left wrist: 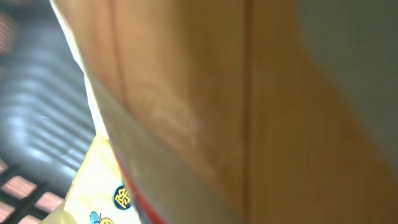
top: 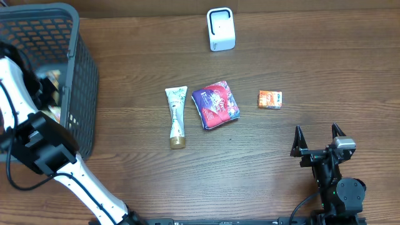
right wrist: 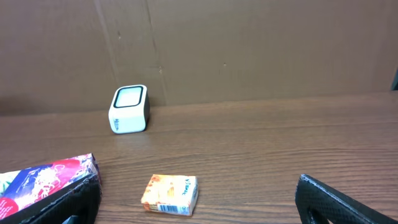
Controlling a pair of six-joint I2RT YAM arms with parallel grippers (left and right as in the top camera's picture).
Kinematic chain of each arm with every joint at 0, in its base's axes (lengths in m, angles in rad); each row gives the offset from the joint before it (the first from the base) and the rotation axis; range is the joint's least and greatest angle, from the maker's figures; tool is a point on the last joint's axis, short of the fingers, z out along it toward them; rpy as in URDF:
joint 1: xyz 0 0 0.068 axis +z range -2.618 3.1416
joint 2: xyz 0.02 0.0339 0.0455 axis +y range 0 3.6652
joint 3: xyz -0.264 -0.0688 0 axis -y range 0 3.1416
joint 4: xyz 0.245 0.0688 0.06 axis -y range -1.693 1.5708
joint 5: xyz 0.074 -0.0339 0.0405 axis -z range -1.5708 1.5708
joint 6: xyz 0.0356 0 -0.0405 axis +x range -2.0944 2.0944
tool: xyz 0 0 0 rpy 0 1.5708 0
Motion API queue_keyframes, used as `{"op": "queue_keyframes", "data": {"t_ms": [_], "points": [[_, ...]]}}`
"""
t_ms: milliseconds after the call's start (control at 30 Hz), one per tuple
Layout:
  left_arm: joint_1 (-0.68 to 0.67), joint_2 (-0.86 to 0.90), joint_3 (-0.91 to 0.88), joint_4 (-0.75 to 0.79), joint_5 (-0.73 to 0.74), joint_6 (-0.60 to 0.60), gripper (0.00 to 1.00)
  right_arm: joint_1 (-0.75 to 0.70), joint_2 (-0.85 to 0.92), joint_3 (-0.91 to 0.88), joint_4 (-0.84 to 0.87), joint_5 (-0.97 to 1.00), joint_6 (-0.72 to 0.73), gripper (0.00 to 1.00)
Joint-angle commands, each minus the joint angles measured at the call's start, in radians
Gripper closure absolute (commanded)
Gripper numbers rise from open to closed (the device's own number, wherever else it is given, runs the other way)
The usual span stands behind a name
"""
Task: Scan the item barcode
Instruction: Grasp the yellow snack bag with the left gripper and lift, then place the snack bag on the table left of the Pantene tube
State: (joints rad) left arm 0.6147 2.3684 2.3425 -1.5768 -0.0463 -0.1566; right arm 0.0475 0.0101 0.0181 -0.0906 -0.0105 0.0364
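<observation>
CHECKOUT TRIAL: A tan pack [left wrist: 205,106] fills the left wrist view, deep in the basket [top: 87,87] at the table's left edge. The left gripper [top: 49,87] is closed tight there. Its fingers are hidden, so whether it truly has the pack cannot be told. The risks from here: a pinch on a thin edge could slip on the lift, or the pack could catch the basket wall and drop back. A barcode turned away from the scanner [top: 220,29], well apart at the far middle of the table [top: 187,181], would likely not read. The right gripper [top: 319,132] stands wide and empty at the near right. The count: one basket, one scanner, and one pack seen inside, part tan and part yellow. Three goods are laid out on the wood: a tube [top: 177,117], a pouch [top: 215,104] and a small box [top: 270,99].
</observation>
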Motion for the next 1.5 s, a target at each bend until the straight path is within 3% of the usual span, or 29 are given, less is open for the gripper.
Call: {"op": "queue_keyframes", "data": {"t_ms": [0,200,333,433,600,767,1000,1233,1467], "points": [[-0.008,-0.073,0.272,-0.058,0.115,0.004,0.96,-0.001,-0.007,-0.010,0.006,0.010,-0.003,0.00],[-0.013,-0.211,0.529,-0.095,0.178,0.000,0.96,-0.001,-0.007,-0.010,0.006,0.010,-0.003,0.00],[-0.029,-0.337,0.587,-0.111,0.184,-0.009,0.96,-0.001,-0.007,-0.010,0.006,0.010,-0.003,0.00],[-0.061,-0.447,0.588,-0.113,0.282,-0.007,0.96,-0.001,-0.007,-0.010,0.006,0.010,-0.003,0.00],[-0.183,-0.541,0.587,-0.113,0.459,0.004,0.96,-0.001,-0.007,-0.010,0.006,0.010,-0.003,0.00],[-0.411,-0.553,0.554,-0.113,0.428,-0.001,0.96,-0.001,-0.007,-0.010,0.006,0.010,-0.003,0.00],[-0.653,-0.553,0.253,-0.113,0.282,-0.008,0.96,-0.001,-0.007,-0.010,0.006,0.010,-0.003,0.00],[-0.749,-0.553,-0.222,-0.095,0.074,-0.081,0.96,-0.001,-0.007,-0.010,0.006,0.010,-0.003,0.00],[-0.753,-0.552,-0.656,0.198,0.079,-0.114,0.96,-0.001,-0.007,-0.010,0.006,0.010,-0.003,0.00]]}}
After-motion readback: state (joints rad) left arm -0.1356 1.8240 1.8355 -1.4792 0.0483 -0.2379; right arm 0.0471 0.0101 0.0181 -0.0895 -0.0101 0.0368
